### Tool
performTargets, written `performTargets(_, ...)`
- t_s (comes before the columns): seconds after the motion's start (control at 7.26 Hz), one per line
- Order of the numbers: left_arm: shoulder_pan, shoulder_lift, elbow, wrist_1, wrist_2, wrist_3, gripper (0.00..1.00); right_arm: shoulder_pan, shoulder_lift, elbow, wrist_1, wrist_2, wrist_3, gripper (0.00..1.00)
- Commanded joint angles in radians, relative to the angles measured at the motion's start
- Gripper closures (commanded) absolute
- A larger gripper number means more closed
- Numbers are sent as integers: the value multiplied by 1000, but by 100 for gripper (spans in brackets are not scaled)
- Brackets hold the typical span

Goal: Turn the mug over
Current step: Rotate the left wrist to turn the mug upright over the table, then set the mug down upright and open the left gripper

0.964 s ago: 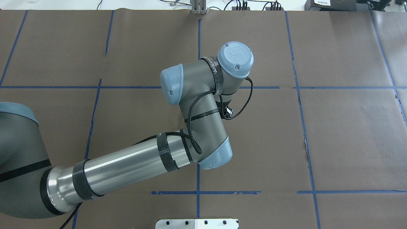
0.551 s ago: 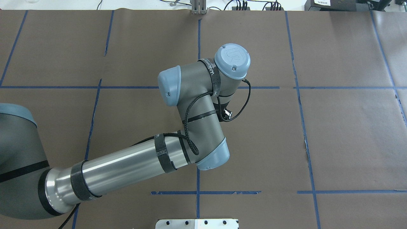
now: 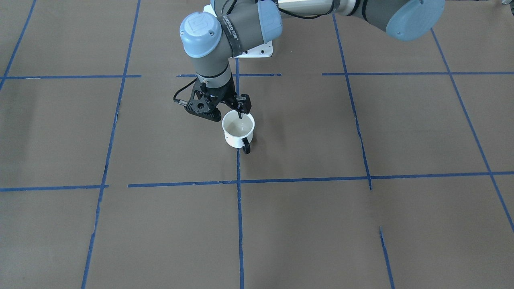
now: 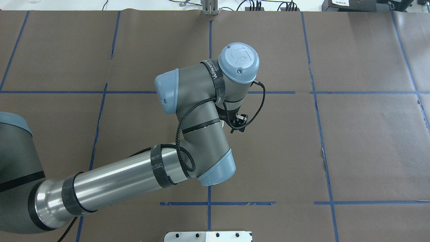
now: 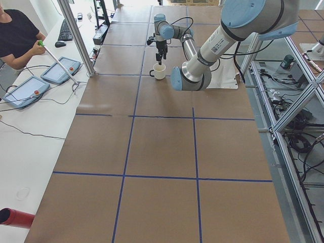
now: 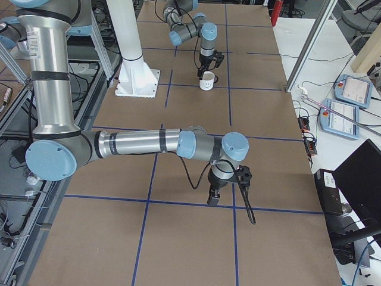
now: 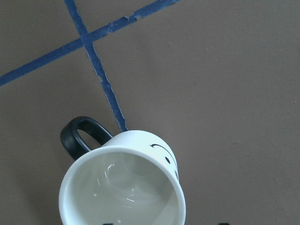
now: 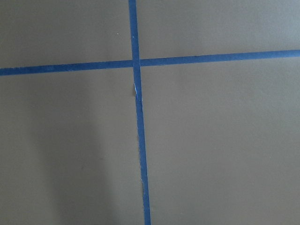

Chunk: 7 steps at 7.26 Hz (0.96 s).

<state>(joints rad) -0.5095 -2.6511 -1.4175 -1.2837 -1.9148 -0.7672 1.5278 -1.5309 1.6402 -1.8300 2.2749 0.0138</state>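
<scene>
The white mug stands upright on the brown table cover, mouth up and dark handle pointing away from the robot. In the left wrist view the mug shows its cream inside and part of the black smiley. My left gripper hangs just above its rim, open, with two dark fingertips set wide apart at that view's bottom edge. The overhead view hides the mug under the left arm. My right gripper points down near the table at the far end; it is open.
Blue tape lines grid the brown cover. A white base plate sits at the robot's side. A person with pendants sits beyond the table edge. A red cylinder lies on the side bench.
In the overhead view the left arm's wrist and elbow have shifted to the left and its wrist has turned a little. The mug stays hidden under the arm throughout.
</scene>
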Motion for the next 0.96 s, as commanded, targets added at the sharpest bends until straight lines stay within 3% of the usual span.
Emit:
performTargets(0.0,-81,41,-181,55,0,0,0,0,0,0,0,0,0,0)
performTargets(0.28,-217,181,-379,43,-87,2,0,0,0,0,0,0,0,0)
performTargets(0.69,-308,346,-434,-119,-92,8,0,0,0,0,0,0,0,0)
performTargets(0.83,-369,431,-432,-197,-101,113,0,0,0,0,0,0,0,0)
